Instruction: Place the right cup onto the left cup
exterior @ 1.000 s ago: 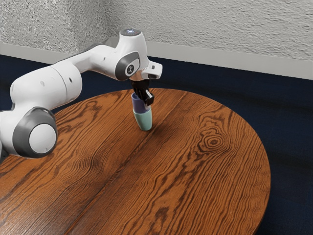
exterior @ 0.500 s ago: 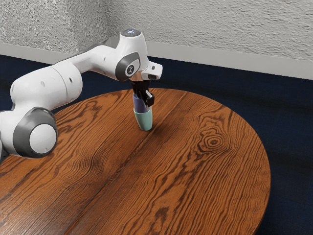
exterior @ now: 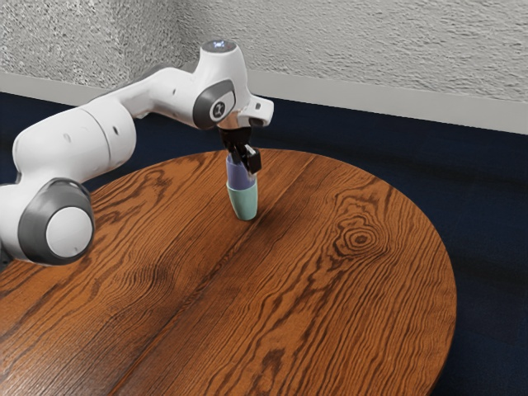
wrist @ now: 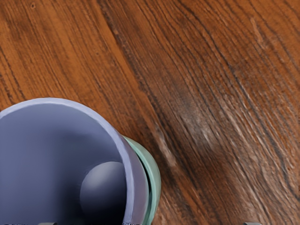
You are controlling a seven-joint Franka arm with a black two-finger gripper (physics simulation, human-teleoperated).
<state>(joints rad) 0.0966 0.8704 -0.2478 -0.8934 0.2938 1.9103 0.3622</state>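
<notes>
Since the earlier frame the exterior view has the claw (exterior: pixel 246 165) a little higher, its fingers parted at the violet-blue, smooth round cup (exterior: pixel 238 173), which sits upright in the mint-green tapered cup (exterior: pixel 244 203) on the brown wooden table (exterior: pixel 330 289). The wrist view looks into the violet-blue cup, the green rim curving just outside its wall.
</notes>
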